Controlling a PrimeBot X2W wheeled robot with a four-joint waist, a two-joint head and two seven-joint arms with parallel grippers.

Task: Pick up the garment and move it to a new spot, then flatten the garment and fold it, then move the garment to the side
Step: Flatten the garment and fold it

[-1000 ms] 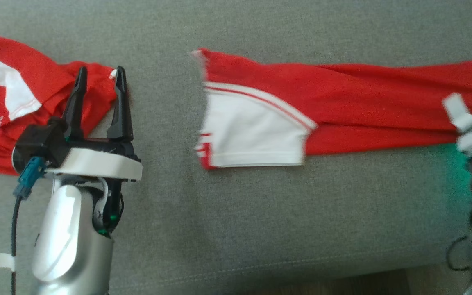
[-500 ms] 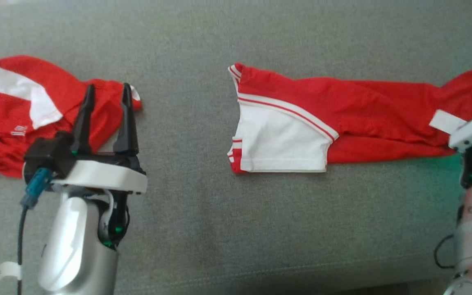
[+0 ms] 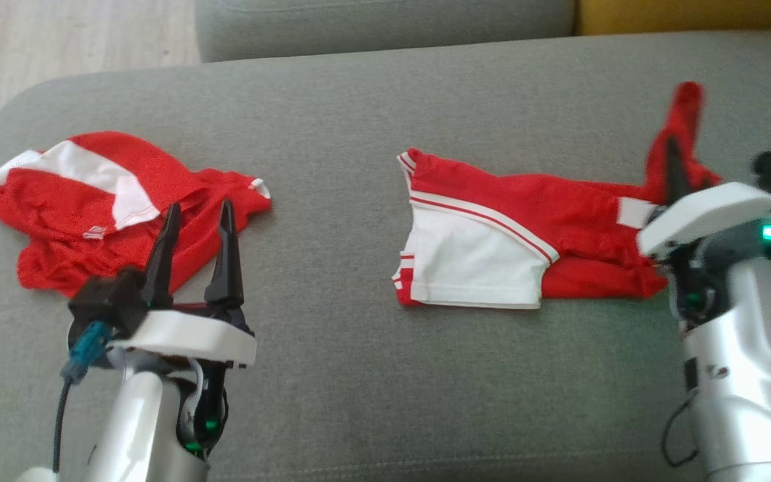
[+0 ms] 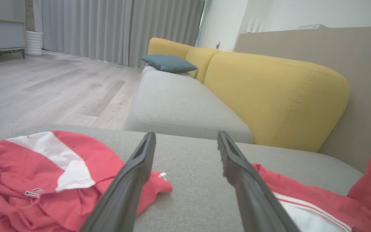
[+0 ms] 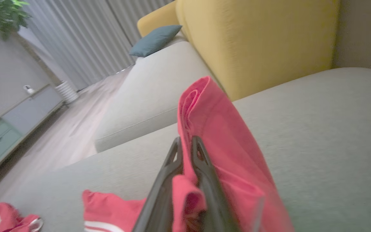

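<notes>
Red garment (image 3: 546,214) pinched at right end by right tool (image 5: 185,141), end held up off sofa (image 3: 359,375) for folding over the rest (folding step, likely); left tool (image 3: 198,214) spread, empty.

No readable text; white logo (image 3: 94,232) on left garment (image 3: 51,201) illegible.

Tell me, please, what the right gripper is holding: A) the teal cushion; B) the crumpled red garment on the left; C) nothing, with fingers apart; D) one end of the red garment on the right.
D: the right gripper is shut on a lifted end of the red garment.
</notes>
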